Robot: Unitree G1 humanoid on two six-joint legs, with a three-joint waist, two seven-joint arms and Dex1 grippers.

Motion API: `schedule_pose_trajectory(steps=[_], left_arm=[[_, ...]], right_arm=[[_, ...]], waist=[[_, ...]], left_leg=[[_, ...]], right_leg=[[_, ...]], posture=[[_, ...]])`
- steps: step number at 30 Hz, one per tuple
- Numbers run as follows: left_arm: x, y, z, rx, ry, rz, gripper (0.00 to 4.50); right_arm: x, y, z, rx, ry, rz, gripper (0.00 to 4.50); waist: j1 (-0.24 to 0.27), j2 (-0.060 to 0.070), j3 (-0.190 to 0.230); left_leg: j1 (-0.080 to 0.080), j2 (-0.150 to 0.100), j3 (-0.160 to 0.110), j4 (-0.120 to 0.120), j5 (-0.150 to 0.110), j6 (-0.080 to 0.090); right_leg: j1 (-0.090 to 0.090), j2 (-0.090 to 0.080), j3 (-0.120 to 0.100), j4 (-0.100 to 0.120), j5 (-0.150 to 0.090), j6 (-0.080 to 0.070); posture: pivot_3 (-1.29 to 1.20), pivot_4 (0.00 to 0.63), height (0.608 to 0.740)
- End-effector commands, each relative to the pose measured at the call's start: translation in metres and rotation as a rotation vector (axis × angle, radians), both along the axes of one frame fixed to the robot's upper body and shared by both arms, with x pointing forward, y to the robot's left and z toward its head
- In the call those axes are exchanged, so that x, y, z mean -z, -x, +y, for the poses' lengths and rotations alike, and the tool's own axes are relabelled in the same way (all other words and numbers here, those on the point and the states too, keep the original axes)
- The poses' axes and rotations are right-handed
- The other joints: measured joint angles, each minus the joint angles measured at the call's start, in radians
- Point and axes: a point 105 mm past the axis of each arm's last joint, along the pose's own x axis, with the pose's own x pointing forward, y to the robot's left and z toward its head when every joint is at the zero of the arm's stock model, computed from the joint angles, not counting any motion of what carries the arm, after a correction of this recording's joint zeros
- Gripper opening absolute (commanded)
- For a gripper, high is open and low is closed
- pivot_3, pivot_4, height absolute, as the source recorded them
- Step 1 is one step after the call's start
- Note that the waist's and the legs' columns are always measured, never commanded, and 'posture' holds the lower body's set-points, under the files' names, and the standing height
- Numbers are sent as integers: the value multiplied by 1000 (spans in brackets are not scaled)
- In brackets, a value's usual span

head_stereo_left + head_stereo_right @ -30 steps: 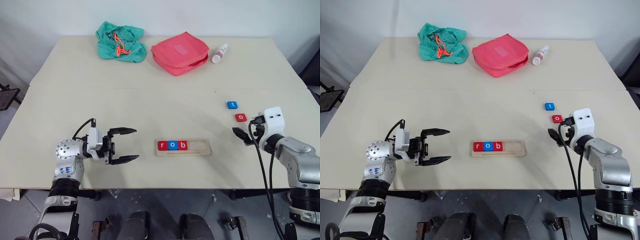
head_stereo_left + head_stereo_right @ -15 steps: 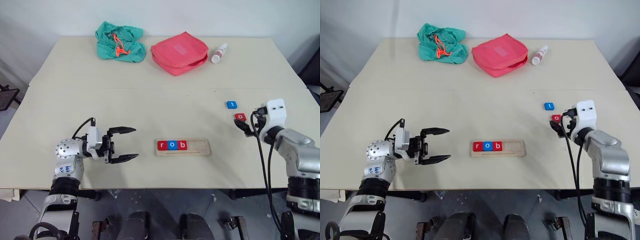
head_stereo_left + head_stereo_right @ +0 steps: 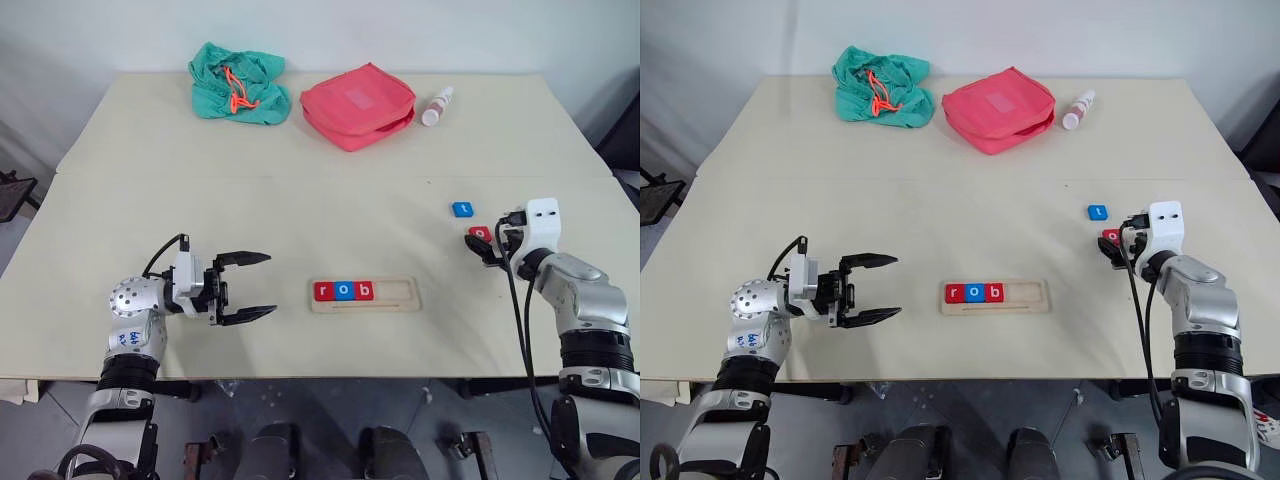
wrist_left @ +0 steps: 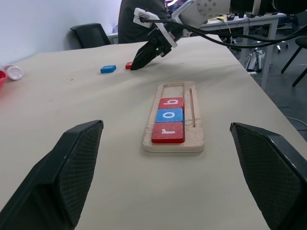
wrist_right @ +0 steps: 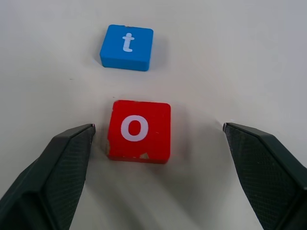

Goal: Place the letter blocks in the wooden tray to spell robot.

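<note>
Letter blocks r, o and b (image 3: 344, 291) already sit in a row at the left end of the wooden tray (image 3: 366, 295), near the front edge of the table (image 3: 300, 210); the tray's right half is bare. To its left the left gripper (image 3: 244, 288) hovers over the table with its jaws spread wide, holding and touching nothing.

Further back on the right, the red o block (image 5: 139, 130) lies flat on the table, and the right gripper (image 5: 156, 158) has its 2 fingers standing wide open on either side of it, clear of its edges, gripping nothing yet. The blue t block (image 5: 127, 47) lies just beyond the o, apart from it.

My worry from here: the tile is thin and flat, so if the fingers close too high they could slide over it, or one finger meeting it first could push it toward the t. A tilted pinch might also leave the o crooked for the tray's groove.
</note>
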Motion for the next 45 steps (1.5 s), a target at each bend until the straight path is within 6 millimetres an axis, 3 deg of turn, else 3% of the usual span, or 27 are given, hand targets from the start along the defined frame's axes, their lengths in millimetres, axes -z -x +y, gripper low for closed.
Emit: schedule_pose_trajectory(steps=[1, 5, 13, 18, 22, 24, 29, 33, 39, 43, 45], left_arm=[[-8, 1, 3, -12, -6, -48, 4500], [-9, 1, 2, -12, -4, -50, 4500], [-9, -1, -1, -2, -3, -51, 4500], [-9, -3, -1, 9, -7, -48, 4500], [-9, -5, -1, 15, -8, -45, 4500], [-9, -5, -1, 19, -7, -44, 4500], [-8, -6, -4, 46, -7, -34, 4500], [-8, -7, -4, 56, -11, -31, 4500], [-9, -8, -8, 71, -10, -30, 4500], [-9, -8, -9, 75, -9, -32, 4500], [-9, -7, -9, 74, -10, -33, 4500]], right_arm=[[5, -1, 2, -8, 4, 5, 4470], [11, -2, -1, 26, 11, 30, 3940], [4, -1, 4, 21, -5, -11, 1450], [-21, 13, 18, -12, -15, -96, 1459], [-36, 35, 36, -45, -12, -144, 1459], [-36, 41, 38, -31, -18, -141, 1459], [-24, 89, 54, 4, -31, -117, 1459], [-14, 107, 59, 24, -46, -77, 1459], [8, 111, 55, 53, -75, -23, 1459], [10, 104, 47, 71, -71, -31, 1459], [10, 102, 45, 68, -75, -35, 2197]], waist=[[0, 0, 0], [0, 0, 0], [5, 0, 0], [5, 0, 0], [4, 0, 0], [5, 0, 0], [12, 0, 0], [8, 0, 0], [6, 0, 0], [5, 0, 0], [5, 0, 0]], left_leg=[[0, 0, 0, 0, 0, 0], [0, 0, 0, 1, 0, 0], [0, 0, -1, 2, 0, 0], [0, 0, -2, 1, 0, 0], [-2, 0, 0, 0, 0, 0], [-2, 0, 1, 0, 0, 0], [-3, 0, -1, -1, 0, 0], [-3, -2, 3, 0, 0, 0], [-2, -1, 3, 0, 0, 0], [-2, -1, 4, 0, 0, 0], [-2, -1, 4, 0, 0, 0]], right_leg=[[0, 0, 0, 0, 0, 0], [0, 0, 0, 0, 0, 0], [1, 0, 0, 1, 0, 0], [0, 0, 0, 1, 0, 0], [-3, 0, 1, 2, 0, 0], [-4, 0, 1, 2, 0, 0], [-6, 0, 1, 4, 0, 0], [-6, -1, 4, 3, 0, 0], [-6, 0, 5, 3, 0, 0], [-6, 0, 6, 3, 0, 0], [-6, 0, 6, 3, 0, 0]], posture=[[0, 150, 740], [0, 150, 740], [0, 150, 740], [0, 150, 740], [0, 150, 740], [0, 150, 740], [0, 150, 740], [0, 150, 740], [0, 150, 740], [0, 150, 740], [0, 150, 740]])
